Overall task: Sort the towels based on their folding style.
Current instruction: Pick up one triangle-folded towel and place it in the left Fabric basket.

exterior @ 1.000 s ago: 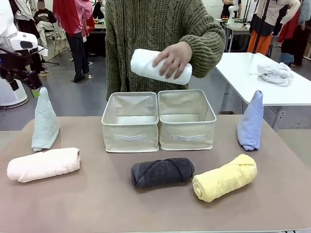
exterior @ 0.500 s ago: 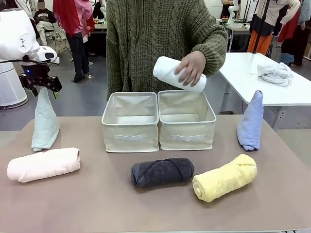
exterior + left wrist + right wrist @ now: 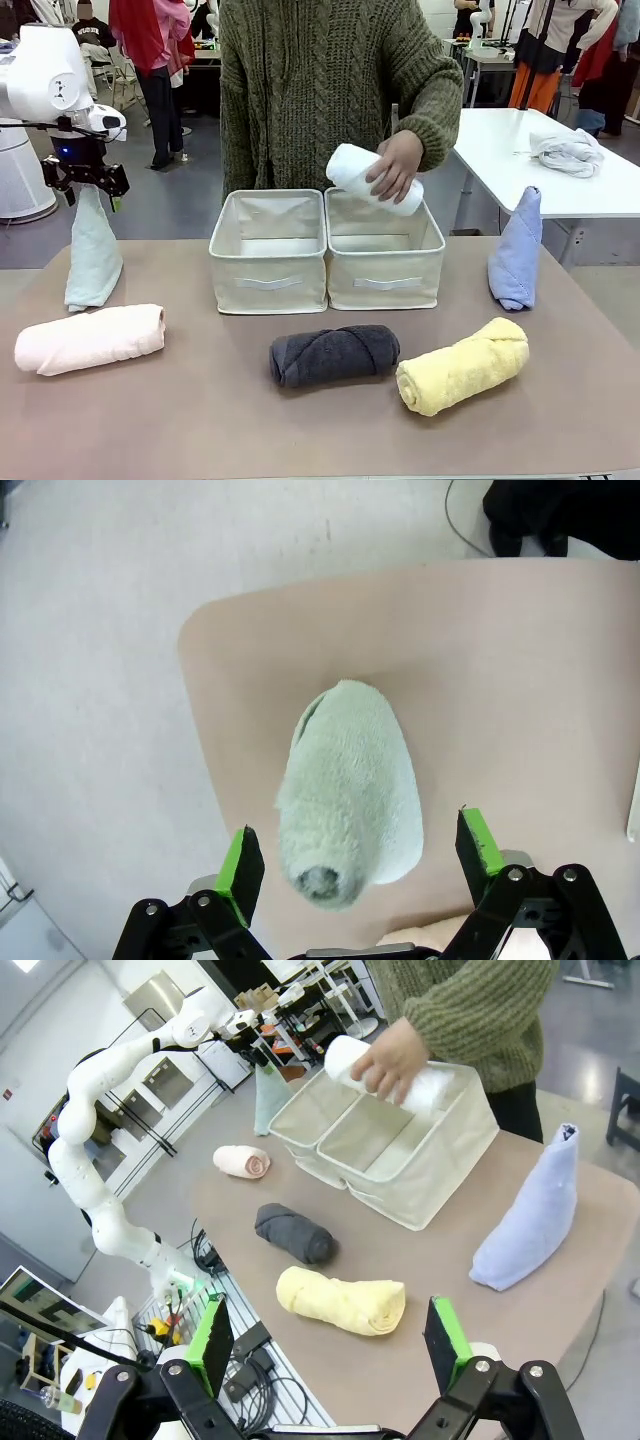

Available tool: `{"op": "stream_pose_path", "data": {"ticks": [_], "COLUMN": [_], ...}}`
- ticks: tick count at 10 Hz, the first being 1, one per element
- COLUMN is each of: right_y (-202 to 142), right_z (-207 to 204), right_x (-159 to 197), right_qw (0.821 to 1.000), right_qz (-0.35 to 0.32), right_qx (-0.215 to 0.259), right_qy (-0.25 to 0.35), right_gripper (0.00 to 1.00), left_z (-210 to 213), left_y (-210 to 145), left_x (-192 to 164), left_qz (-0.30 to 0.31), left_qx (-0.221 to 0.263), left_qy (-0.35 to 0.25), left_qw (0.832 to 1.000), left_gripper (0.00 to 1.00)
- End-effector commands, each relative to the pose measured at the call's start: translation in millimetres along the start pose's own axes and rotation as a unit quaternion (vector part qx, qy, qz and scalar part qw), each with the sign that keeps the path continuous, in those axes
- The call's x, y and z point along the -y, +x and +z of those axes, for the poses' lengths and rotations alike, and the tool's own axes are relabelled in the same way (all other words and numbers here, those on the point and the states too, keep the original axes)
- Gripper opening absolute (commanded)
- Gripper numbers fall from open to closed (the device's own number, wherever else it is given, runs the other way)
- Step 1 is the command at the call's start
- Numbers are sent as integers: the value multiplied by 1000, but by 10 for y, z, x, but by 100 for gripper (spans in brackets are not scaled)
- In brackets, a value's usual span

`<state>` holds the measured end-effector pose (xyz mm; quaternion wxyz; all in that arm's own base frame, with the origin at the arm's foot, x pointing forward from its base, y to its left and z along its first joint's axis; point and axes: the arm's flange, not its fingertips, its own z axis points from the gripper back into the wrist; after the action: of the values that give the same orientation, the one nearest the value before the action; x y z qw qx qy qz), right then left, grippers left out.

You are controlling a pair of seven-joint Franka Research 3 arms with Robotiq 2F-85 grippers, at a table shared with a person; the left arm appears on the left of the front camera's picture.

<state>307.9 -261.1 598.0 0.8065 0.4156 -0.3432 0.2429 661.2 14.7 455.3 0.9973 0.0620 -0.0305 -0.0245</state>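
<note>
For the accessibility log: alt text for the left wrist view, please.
The left end effector, jaws open, is positioned around the tip of an upright pale teal cone-folded towel near the corner of the tan table. Grey floor lies beyond the table edge.

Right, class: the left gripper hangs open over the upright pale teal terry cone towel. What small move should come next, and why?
Probably close the left gripper on the pale teal terry cone-fold towel now. Its jaws are open, the green pads stand either side of the towel's tip without touching it, and the towel's upper part seems to sit between them.
</note>
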Motion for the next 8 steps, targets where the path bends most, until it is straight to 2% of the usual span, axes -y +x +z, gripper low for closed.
{"op": "stream_pose_path", "data": {"ticks": [1,2,3,4,6,7,8], "right_y": [32,32,32,32,32,32,32], "right_z": [14,14,14,14,14,14,14], "right_x": [19,19,19,19,19,19,19], "right_qw": [1000,1000,1000,1000,1000,1000,1000], "right_qz": [9,9,9,9,9,9,9], "right_qx": [12,12,12,12,12,12,12], "right_qy": [9,9,9,9,9,9,9], "right_gripper": [100,100,100,100,100,100,100], "left_z": [99,89,70,63,33,24,18], "left_y": [60,69,54,63,64,77,81], "left_x": [-21,-28,-19,-21,-23,-21,-26], "left_qz": [15,13,6,3,2,-1,-4], "left_qx": [-1,11,18,19,21,21,21], "left_qy": [25,27,31,29,30,32,32], "left_qw": [1000,999,999,999,999,999,999], "left_gripper": [100,45,44,0,0,18,9]}}
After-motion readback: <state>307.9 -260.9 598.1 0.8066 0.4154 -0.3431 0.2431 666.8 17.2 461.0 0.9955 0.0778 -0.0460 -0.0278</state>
